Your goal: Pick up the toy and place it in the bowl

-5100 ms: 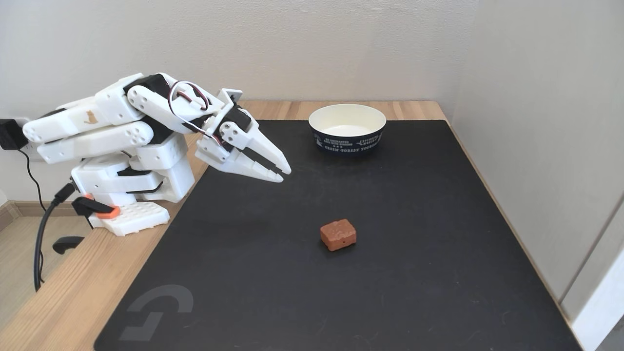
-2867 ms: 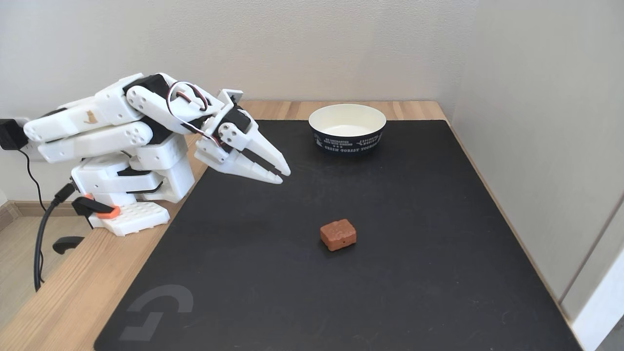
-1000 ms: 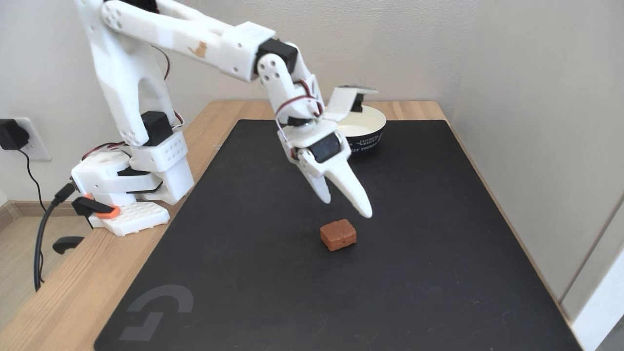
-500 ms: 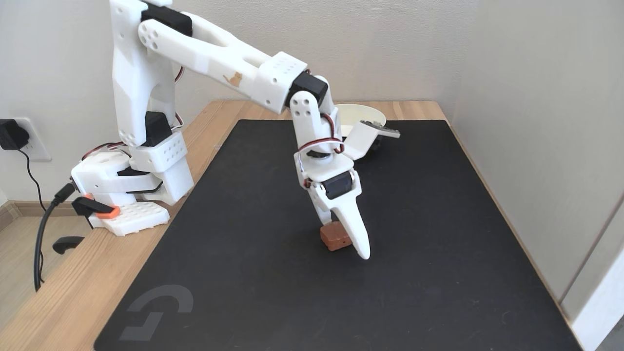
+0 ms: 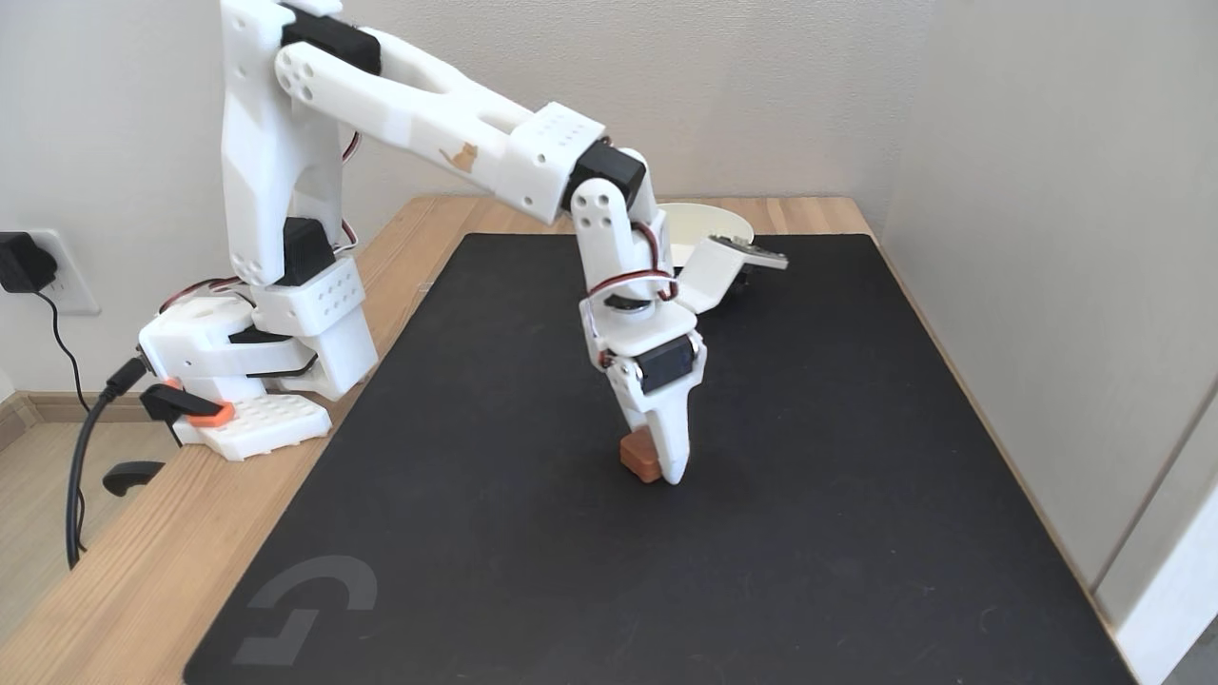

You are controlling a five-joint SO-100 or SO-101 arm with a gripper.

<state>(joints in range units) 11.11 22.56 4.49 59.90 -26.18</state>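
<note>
The toy (image 5: 638, 455), a small reddish-brown block, sits on the black mat near the middle of the fixed view. My white gripper (image 5: 661, 468) points straight down onto it. Its fingers have closed against the block, and the near finger (image 5: 669, 442) covers the toy's right part. Only the left end of the toy shows. The bowl (image 5: 709, 225) stands at the back of the mat. My wrist and its bracket hide most of it, so just a piece of the white rim and cream inside is visible.
A black mat (image 5: 476, 533) covers most of the wooden table (image 5: 124, 580). The arm's base (image 5: 247, 381) stands at the left edge with cables hanging off. A pale wall panel (image 5: 1047, 285) rises close along the mat's right side.
The arm rose from its folded rest, swung out over the mat and dropped onto the toy. In the last half second the fingers closed on the block, which shifted slightly left.
</note>
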